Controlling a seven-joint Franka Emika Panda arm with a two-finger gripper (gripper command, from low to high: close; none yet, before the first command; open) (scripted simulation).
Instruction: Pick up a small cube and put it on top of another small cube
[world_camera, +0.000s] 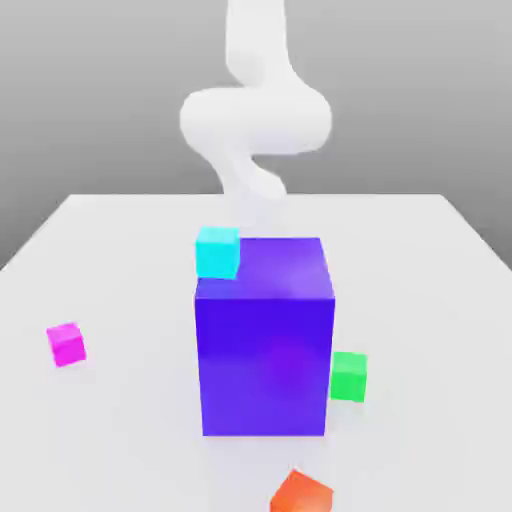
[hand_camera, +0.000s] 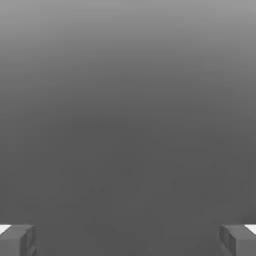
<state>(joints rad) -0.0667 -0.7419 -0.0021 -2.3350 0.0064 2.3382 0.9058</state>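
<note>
Gripper (hand_camera: 128, 240) spread wide, empty. Magenta cube (world_camera: 66, 343) sits well apart from green cube (world_camera: 349, 376), big blue-violet block (world_camera: 265, 335) between. Best approach: descend squarely over magenta, clear of the block.

The small plain cube (world_camera: 66, 344) is magenta pink. The other small plain cube (world_camera: 349, 377) is bright green. The big plain block (world_camera: 265, 340) is blue-violet. One cube (world_camera: 217, 251) is cyan, another (world_camera: 300, 494) orange-red. My arm (world_camera: 256, 115) and the worktop (world_camera: 110, 260) are white. My gripper (hand_camera: 128, 239) fingers (hand_camera: 18, 239) are grey.
</note>
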